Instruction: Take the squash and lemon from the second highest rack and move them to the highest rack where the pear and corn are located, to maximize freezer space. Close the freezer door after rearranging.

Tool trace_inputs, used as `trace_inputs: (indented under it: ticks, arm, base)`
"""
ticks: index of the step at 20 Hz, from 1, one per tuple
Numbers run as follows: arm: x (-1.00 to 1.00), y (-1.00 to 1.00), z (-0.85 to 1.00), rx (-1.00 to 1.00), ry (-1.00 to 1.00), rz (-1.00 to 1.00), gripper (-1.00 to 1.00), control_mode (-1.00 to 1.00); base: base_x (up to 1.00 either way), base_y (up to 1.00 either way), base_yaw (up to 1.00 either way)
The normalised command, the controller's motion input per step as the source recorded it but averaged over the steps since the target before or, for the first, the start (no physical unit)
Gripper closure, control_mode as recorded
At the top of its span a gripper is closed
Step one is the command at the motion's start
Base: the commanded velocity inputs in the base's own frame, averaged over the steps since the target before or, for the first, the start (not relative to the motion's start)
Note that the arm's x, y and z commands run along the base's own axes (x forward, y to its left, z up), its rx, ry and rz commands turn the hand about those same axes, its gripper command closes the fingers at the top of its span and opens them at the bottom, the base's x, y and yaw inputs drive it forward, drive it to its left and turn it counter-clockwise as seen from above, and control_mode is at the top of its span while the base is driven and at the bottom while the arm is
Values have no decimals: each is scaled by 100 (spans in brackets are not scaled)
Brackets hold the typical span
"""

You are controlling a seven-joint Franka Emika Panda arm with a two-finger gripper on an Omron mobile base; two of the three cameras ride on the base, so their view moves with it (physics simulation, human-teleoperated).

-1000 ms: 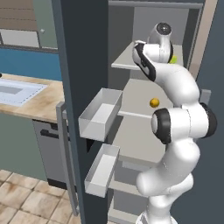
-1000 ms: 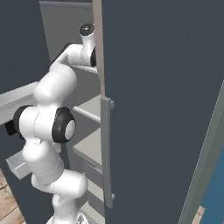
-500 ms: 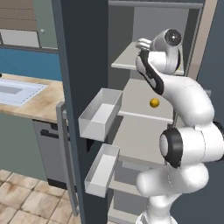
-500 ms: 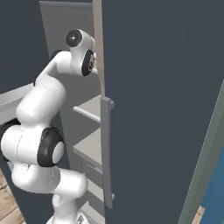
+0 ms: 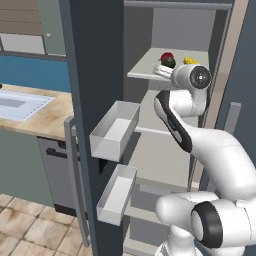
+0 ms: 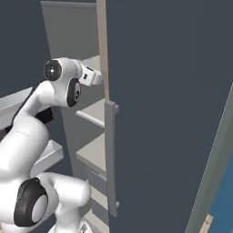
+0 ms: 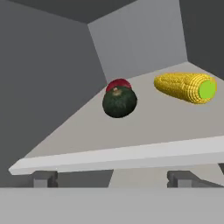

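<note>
Facing top rack (image 7: 131, 151), pincer (image 7: 112, 178) empty, tips well spread. Squash (image 7: 119, 102) ahead-left, corn (image 7: 185, 87) ahead-right. Rack edge could be struck on low descent.

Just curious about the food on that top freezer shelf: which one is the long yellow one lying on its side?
The corn. It is long, yellow and lies flat, its green cut end showing. The squash beside it is round and dark green.

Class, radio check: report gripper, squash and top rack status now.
Gripper open, empty, at top rack edge. Squash on top rack beside corn. Nothing in the way.
</note>
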Motion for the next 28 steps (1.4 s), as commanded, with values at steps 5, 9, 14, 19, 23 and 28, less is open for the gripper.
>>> trace_inputs:
  ticks: [5, 9, 14, 19, 23, 28]
  arm:
    - [-95, 28, -22, -3, 7, 0, -100, -100]
    - [-32, 9, -40, -24, 5, -5, -100, -100]
    - [2, 0, -52, -36, 61, -1, -100, -100]
    - [0, -7, -50, -34, 65, 0, -100, -100]
    - [1, -29, -38, -25, 27, 0, -100, -100]
    - [28, -28, -38, -16, 24, 3, -100, -100]
  base:
    - [0, 0, 0]
    - [0, 0, 0]
    - [0, 0, 0]
    - [0, 0, 0]
    - [0, 0, 0]
    - [0, 0, 0]
